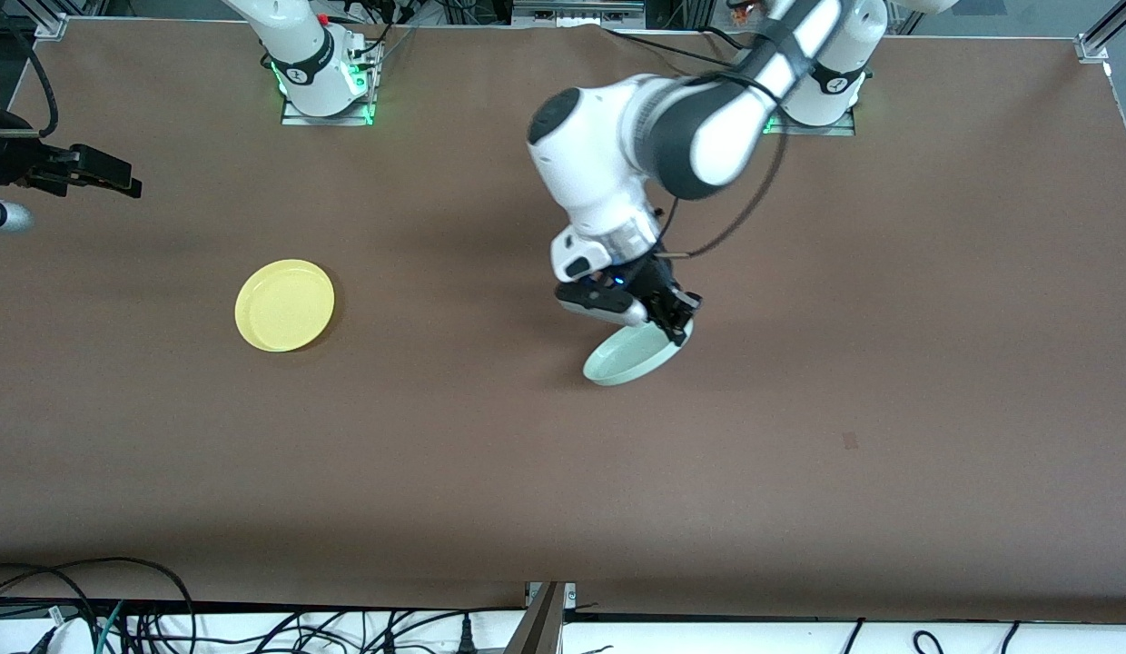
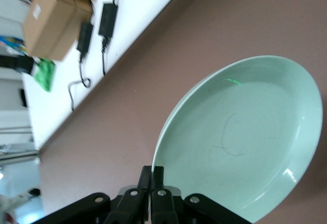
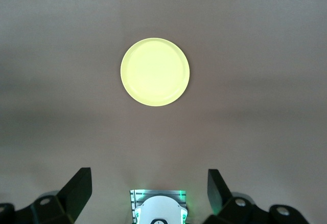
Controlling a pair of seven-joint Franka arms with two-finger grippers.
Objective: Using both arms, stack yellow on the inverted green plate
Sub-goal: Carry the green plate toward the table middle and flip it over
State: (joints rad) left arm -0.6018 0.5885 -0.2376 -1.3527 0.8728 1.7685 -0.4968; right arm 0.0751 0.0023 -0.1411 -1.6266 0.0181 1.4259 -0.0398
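Observation:
The pale green plate [image 1: 631, 359] is near the middle of the table, tilted up on edge with its hollow side [image 2: 245, 137] facing the left wrist camera. My left gripper [image 1: 676, 322] [image 2: 152, 175] is shut on its raised rim. I cannot tell whether its low edge touches the table. The yellow plate [image 1: 284, 304] lies flat, rim up, toward the right arm's end of the table. It also shows whole in the right wrist view [image 3: 155, 72]. My right gripper [image 1: 109, 177] [image 3: 149, 188] hangs open and empty, high over the table's edge at the right arm's end.
The right arm's base [image 1: 322, 77] and the left arm's base [image 1: 826, 91] stand along the table's edge farthest from the front camera. Cables [image 1: 163, 618] lie past the near edge. A cardboard box [image 2: 53, 17] and power adapters [image 2: 106, 18] sit off the table.

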